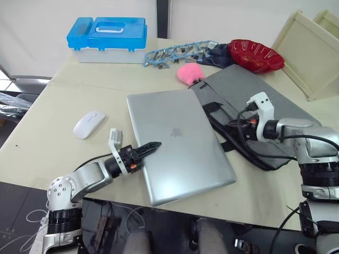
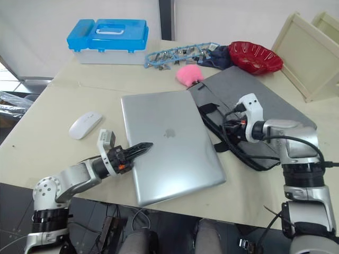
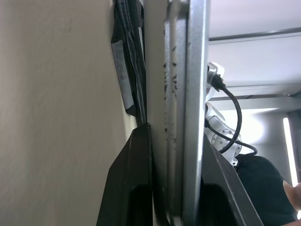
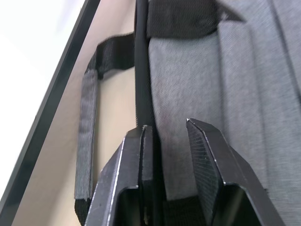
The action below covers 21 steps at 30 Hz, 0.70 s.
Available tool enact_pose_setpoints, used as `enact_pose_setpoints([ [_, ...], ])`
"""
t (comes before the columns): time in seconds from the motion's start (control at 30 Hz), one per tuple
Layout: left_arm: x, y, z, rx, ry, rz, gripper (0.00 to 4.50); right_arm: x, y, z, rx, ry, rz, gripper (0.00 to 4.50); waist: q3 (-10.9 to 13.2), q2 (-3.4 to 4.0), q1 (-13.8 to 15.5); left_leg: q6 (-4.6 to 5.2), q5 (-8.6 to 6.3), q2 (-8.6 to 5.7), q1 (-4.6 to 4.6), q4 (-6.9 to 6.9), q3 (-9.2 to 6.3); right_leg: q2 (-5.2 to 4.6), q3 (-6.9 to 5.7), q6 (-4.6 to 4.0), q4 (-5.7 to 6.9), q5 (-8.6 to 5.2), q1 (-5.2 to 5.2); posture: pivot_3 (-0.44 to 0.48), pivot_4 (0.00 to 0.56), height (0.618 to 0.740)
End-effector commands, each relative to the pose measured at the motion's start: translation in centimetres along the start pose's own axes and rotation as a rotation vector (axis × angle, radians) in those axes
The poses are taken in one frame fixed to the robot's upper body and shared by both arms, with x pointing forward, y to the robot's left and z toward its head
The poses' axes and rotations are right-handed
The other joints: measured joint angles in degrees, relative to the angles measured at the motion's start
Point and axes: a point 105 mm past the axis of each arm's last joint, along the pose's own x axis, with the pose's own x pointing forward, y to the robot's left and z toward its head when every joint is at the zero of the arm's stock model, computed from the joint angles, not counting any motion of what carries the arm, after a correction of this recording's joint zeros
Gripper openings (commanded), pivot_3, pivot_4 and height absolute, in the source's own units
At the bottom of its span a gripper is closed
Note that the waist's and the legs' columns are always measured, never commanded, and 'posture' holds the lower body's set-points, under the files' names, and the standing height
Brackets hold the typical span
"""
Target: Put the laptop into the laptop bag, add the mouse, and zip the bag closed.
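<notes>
The silver laptop [image 1: 177,143] lies mid-table, its near corner hanging over the front edge. My left gripper [image 1: 153,145] is shut on its left edge, and the left wrist view shows a black finger [image 3: 131,183] on each side of the slab [image 3: 188,94]. The grey laptop bag [image 1: 249,87] lies flat to the right, with its black handles partly under the laptop's right edge. My right gripper [image 1: 233,127] is at the bag's near-left edge, open over the black-trimmed fabric rim [image 4: 141,70]. The white mouse [image 1: 88,124] rests on the table left of the laptop.
A pink fuzzy object [image 1: 189,73] touches the bag's far corner. A blue lidded box [image 1: 108,37], a blue rack of clips [image 1: 177,52] and a red bowl [image 1: 257,54] line the back. Pale wooden frames [image 1: 310,53] lean at the far right.
</notes>
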Motion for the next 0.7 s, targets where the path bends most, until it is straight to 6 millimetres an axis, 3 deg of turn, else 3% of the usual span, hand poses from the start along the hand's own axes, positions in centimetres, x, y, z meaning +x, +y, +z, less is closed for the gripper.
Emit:
enact_pose_setpoints([
  [0.03, -0.08, -3.05, -0.36, 0.050, 0.018, -0.144, 0.43, -0.46, 0.21, 0.70, -0.107, -0.013, -0.008, 1.40, 0.00, 0.00, -0.02, 0.00, 0.00, 0.00, 0.00, 0.00, 0.00, 0.00, 0.00, 0.00, 0.00, 0.00, 0.00, 0.000, 0.150, 0.740],
  [0.27, -0.12, -3.10, -0.74, 0.055, 0.020, -0.141, 0.43, -0.11, 0.10, 0.06, -0.276, 0.029, -0.032, 1.40, 0.00, 0.00, 0.01, 0.00, 0.00, 0.00, 0.00, 0.00, 0.00, 0.00, 0.00, 0.00, -0.01, 0.00, 0.00, 0.000, 0.150, 0.740],
  [0.5, -0.18, -3.07, -0.73, 0.061, 0.024, -0.134, 0.43, 0.05, -0.11, 0.08, -0.280, 0.019, -0.041, 1.40, 0.00, 0.00, 0.00, 0.00, 0.00, 0.00, 0.00, 0.01, 0.00, 0.00, 0.00, 0.00, -0.01, 0.00, 0.00, 0.000, 0.150, 0.740],
  [0.6, -0.18, -3.05, -0.81, 0.062, 0.028, -0.133, 0.43, -0.18, 0.11, 0.34, -0.238, 0.000, -0.021, 0.54, 0.00, 0.00, 0.01, 0.00, 0.00, 0.00, 0.00, 0.01, 0.00, 0.00, 0.01, 0.00, -0.01, 0.00, 0.00, 0.000, 0.150, 0.740],
  [0.63, -0.18, -3.04, -0.85, 0.061, 0.030, -0.133, 0.43, -0.28, 0.22, 0.56, -0.215, -0.013, -0.011, 0.03, 0.00, 0.00, 0.01, 0.00, 0.00, 0.00, 0.00, 0.01, 0.00, 0.00, 0.00, 0.00, -0.01, 0.00, 0.00, 0.000, 0.150, 0.740],
  [0.7, -0.19, -2.98, -0.87, 0.063, 0.037, -0.128, 0.43, -0.45, 0.11, 0.99, -0.167, -0.032, -0.010, 0.03, 0.00, 0.00, 0.03, 0.00, 0.00, 0.00, 0.00, 0.01, 0.00, 0.00, 0.01, 0.00, -0.01, 0.00, 0.00, 0.000, 0.150, 0.740],
])
